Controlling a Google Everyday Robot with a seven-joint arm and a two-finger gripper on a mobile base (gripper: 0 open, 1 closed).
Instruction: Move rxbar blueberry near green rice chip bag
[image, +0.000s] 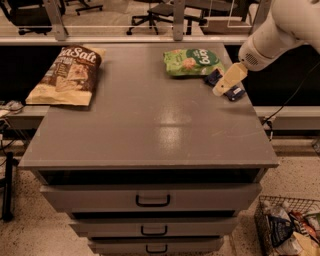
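The rxbar blueberry, a small dark navy bar, lies on the grey cabinet top near its right edge, just right of the green rice chip bag. The bar's near end and a dark bit next to the bag show on either side of the gripper. My gripper, cream-coloured at the end of the white arm, sits directly over the bar's middle and hides it. The green bag lies flat at the back right of the top.
A brown-and-yellow Sea Salt bag lies at the back left. The cabinet has drawers below. A wire basket of packets stands on the floor at the right. Office chairs stand behind a rail at the back.
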